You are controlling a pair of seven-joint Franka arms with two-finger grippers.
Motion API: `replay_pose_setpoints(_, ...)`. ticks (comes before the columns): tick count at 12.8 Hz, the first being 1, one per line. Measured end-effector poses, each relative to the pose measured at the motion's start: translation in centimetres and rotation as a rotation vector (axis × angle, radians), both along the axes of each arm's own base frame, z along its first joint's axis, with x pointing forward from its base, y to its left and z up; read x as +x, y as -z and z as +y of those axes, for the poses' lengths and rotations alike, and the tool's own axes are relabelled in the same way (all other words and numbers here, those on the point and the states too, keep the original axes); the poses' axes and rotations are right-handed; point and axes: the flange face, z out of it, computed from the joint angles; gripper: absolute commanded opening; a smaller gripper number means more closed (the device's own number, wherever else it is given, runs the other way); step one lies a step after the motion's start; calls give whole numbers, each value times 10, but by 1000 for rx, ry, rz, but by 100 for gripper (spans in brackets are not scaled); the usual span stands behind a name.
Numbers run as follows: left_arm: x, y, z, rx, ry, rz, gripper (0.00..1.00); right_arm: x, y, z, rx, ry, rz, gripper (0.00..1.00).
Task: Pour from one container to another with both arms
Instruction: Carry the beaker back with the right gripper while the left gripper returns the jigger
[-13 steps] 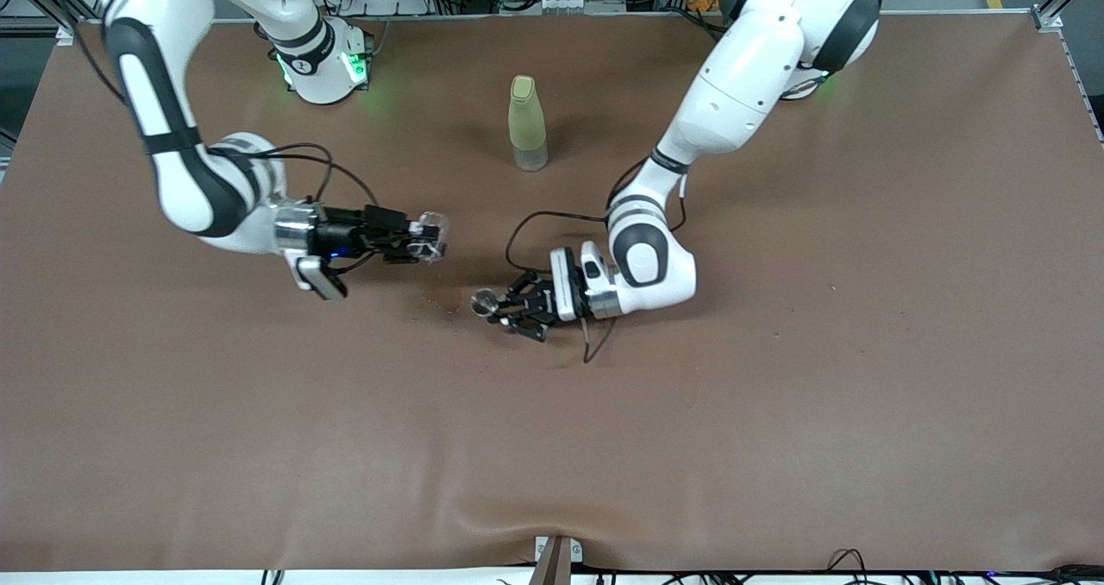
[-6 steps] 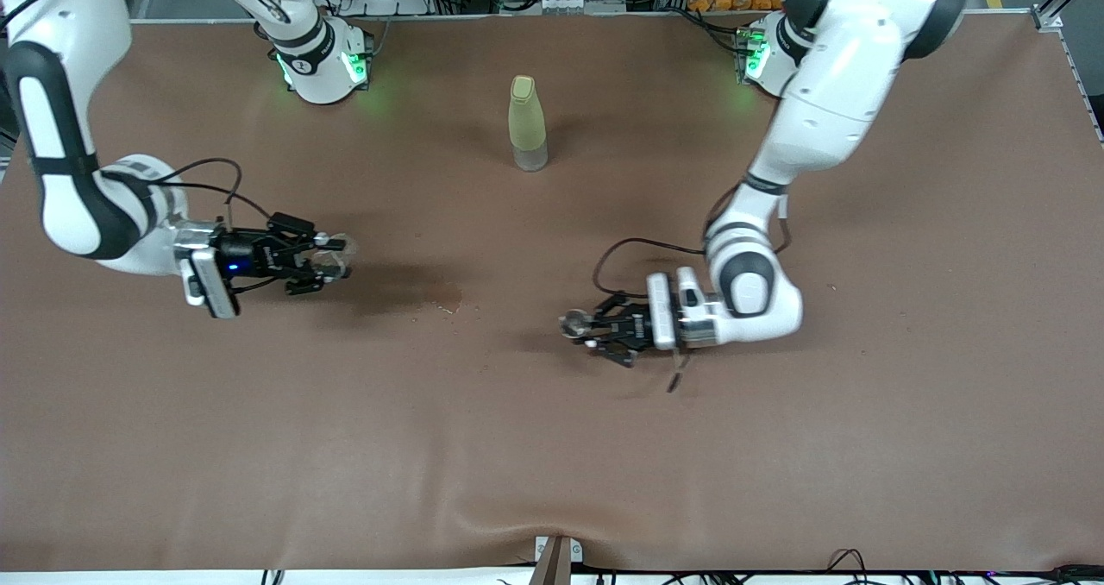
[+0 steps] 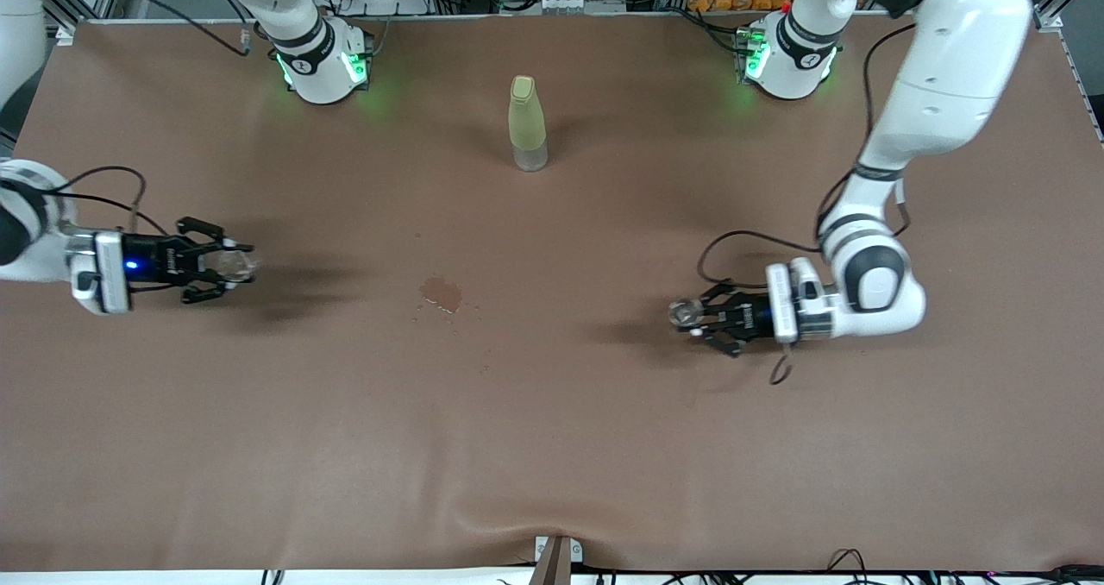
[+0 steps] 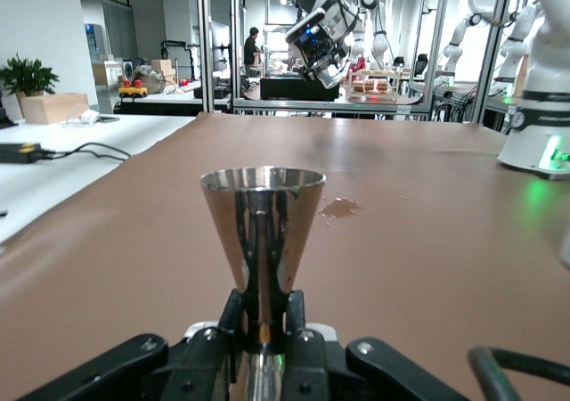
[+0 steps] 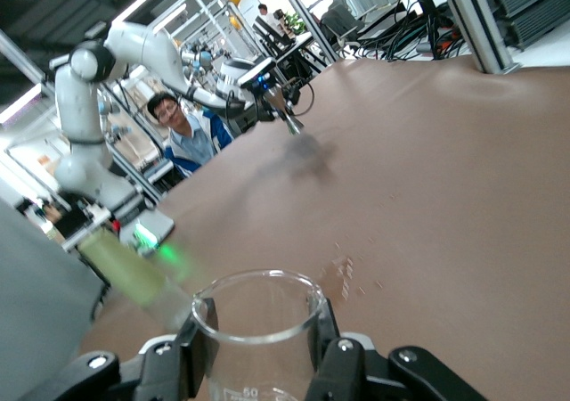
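Both containers are gripped, but the arms are well apart, so no pour is under way.

Left claw (image 3: 700, 315) pinches a steel conical measuring cup (image 4: 262, 232) by its narrow waist, upright, low over the desk (image 3: 552, 447) toward the left arm's end. Right claw (image 3: 226, 261) is clamped on a clear glass beaker (image 5: 260, 325), held over the right arm's end.

A small brown spill (image 3: 441, 292) with a few droplets sits mid-desk between them. A yellow-green bottle (image 3: 527, 123) stands untouched farther from the front camera than the spill.

Judgement: the spill suggests pouring may already have happened; whether either vessel holds liquid can't be told. Likely left: setting both down.
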Motion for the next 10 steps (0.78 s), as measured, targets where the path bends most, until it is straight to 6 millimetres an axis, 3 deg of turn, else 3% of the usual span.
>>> replay_pose_setpoints(2, -12, 8, 65, 11, -4, 33, 0, -17, 22, -44, 3, -23, -104, 10)
replay_pose_setpoints(5, -28, 15, 150, 13, -39, 64, 0, -24, 56, -90, 2, -19, -272, 10)
replay_pose_setpoints(7, -38, 18, 185, 41, -39, 72, 0, -22, 73, -104, 3, -36, -375, 12)
replay_pose_setpoints(10, -48, 24, 211, 74, -20, 58, 0, -20, 102, -101, 58, -78, -457, 13)
